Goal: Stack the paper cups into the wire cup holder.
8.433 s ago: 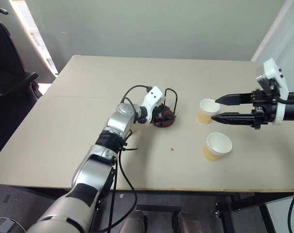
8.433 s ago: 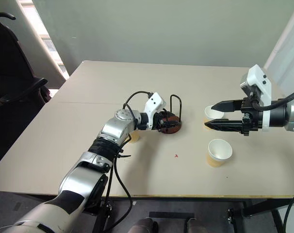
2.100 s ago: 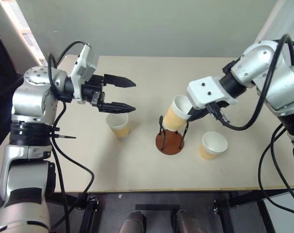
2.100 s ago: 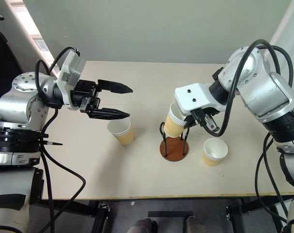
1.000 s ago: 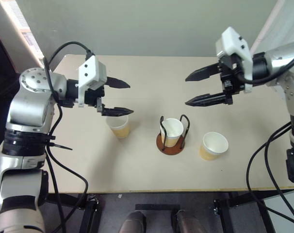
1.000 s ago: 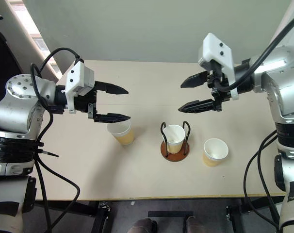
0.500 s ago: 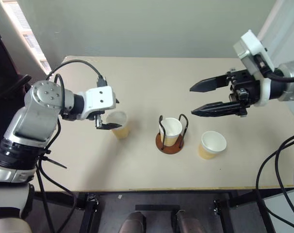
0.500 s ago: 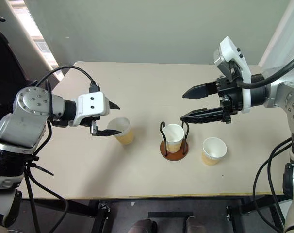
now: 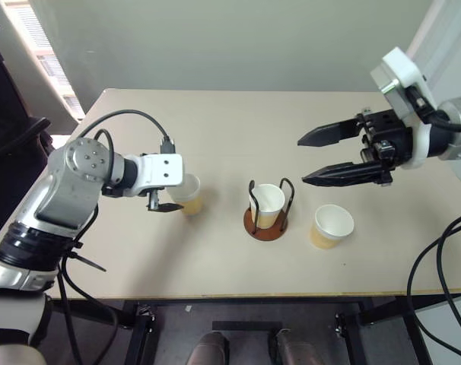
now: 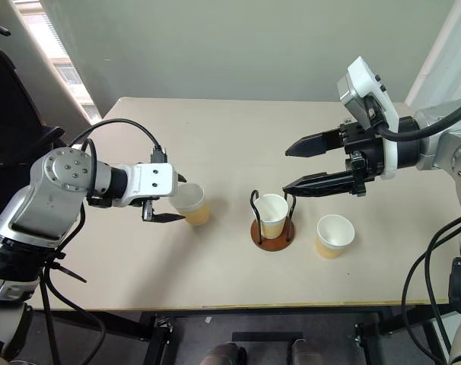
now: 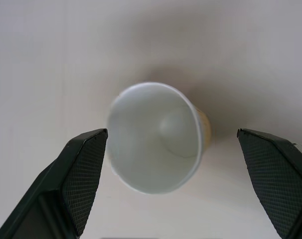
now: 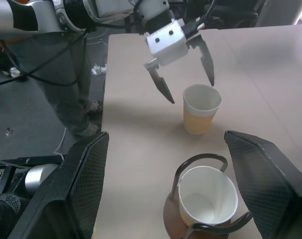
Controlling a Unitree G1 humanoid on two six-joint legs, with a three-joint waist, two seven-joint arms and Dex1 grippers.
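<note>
Left gripper (image 12: 186, 79) spread wide, straddling 1 empty paper cup (image 9: 186, 193) without touching; far finger mostly hidden behind gripper's own body in head views. Wire cup holder (image 9: 267, 210) right of it, holding 1 cup (image 10: 273, 215). Right gripper (image 9: 314, 157) parted, empty, above the holder and third cup (image 9: 332, 226).

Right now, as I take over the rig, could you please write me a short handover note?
Left gripper: open, fingers either side of the left paper cup, not closed on it.
Right gripper: open, empty, raised above the table.
Done: one cup sits upright in the wire cup holder.
Left: the left cup, then the right cup standing beside the holder, both upright on the table.
</note>
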